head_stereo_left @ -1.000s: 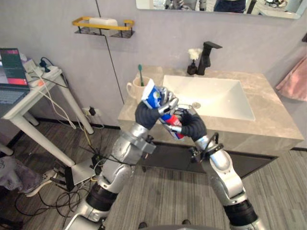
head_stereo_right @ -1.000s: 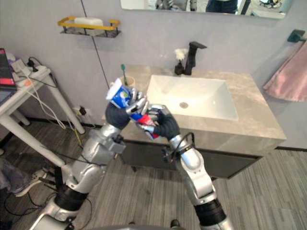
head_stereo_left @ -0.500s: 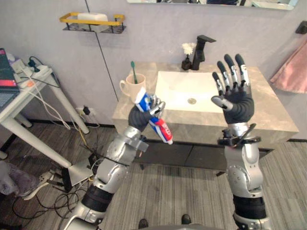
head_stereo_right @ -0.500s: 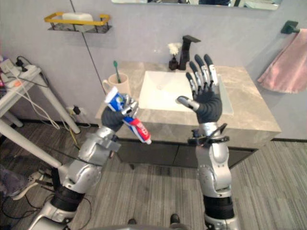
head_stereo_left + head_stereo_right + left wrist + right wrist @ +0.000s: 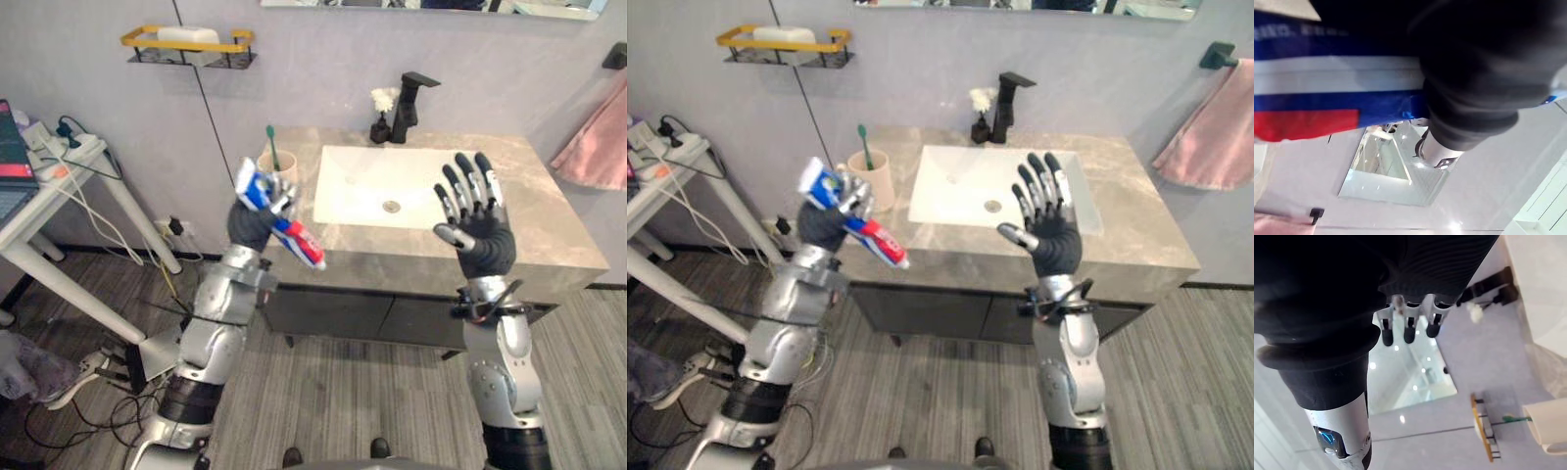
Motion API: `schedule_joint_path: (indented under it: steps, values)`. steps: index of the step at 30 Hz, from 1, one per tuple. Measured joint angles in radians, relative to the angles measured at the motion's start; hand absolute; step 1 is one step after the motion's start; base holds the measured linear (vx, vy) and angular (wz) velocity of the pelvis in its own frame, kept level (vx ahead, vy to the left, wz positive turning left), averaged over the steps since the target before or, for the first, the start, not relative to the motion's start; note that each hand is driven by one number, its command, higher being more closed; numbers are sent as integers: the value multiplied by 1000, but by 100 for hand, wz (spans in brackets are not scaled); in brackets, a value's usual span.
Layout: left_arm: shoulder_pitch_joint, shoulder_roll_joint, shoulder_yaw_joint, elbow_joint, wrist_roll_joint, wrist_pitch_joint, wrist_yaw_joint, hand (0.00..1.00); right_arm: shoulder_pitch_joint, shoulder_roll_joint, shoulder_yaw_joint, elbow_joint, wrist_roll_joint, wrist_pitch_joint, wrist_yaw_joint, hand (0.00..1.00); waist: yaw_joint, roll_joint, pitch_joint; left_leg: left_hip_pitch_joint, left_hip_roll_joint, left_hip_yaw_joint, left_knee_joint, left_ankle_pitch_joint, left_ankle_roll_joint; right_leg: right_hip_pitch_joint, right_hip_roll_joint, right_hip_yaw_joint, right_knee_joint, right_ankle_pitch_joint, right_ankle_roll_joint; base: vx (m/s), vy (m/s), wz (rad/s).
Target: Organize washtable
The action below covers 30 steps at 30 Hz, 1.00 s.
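Two hands raised before washtable, left eye view: left hand gripping toothpaste tube near the counter's left corner; right hand spread wide, empty. Right eye view: cup holding toothbrush behind tube. Right wrist view: fingers straight

Right of the basin the counter lies open — bare stone back to the wall. Its left back corner is crowded by the cup and upright toothbrush; faucet and flower vase stand behind the basin.
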<state>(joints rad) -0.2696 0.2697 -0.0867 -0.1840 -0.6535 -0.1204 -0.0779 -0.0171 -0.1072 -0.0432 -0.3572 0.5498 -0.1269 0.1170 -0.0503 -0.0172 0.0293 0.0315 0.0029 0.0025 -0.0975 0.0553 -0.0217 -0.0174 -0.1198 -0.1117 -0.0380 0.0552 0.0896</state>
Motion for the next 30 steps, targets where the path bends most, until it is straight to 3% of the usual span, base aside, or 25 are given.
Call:
schedule_joint_path:
  steps: [2, 6, 8, 12, 18, 24, 30]
  values:
    - [-38, 56, 47, 2, 22, 0, 18, 100, 36, 1, 4, 27, 18, 1, 19, 0, 1, -1, -1, -1, 1, 0, 1, 0, 0, -1, 1, 0, 0, 0, -1, 0, 0, 0]
    - [-257, 309, 130, 144, 38, -23, 61, 100, 214, -1, 75, 41, 110, 37, 75, 0, 8, -3, -2, -5, 4, 2, 1, 0, -1, -6, 5, 2, -1, 3, -5, 0, 0, 0]
    - [-375, 447, 133, 234, 35, -38, 61, 100, 301, -1, 122, 64, 123, 62, 124, 0, 5, -10, -3, -7, 6, 2, 2, -2, -2, -9, 7, 3, -1, 3, -5, 0, 0, 0]
    - [-548, 627, 88, 336, 3, -75, 56, 100, 403, 2, 174, 139, 128, 103, 182, 0, 0, -17, -6, -26, 7, 0, 2, -1, -2, -25, 8, 2, -1, 5, -8, 0, 0, 0]
    - [-661, 728, 6, 421, -48, -107, 35, 100, 425, 1, 209, 187, 125, 112, 198, 0, -5, -17, -6, -61, 10, -9, 2, -1, -2, -57, 8, -1, -1, 5, -9, -7, -4, 3]
    - [-723, 745, -84, 513, -62, -110, 36, 100, 437, 2, 260, 188, 107, 114, 218, 0, -18, -18, -2, -101, 13, -25, 3, 7, -11, -93, 13, -3, -2, 9, -11, 9, -11, 3]
    - [-835, 750, -119, 540, -75, -110, 36, 100, 437, 1, 257, 189, 107, 114, 222, 0, -28, -15, 48, -124, 14, -21, 3, 7, -11, -118, 13, 3, -4, 9, -11, 7, -4, -3]
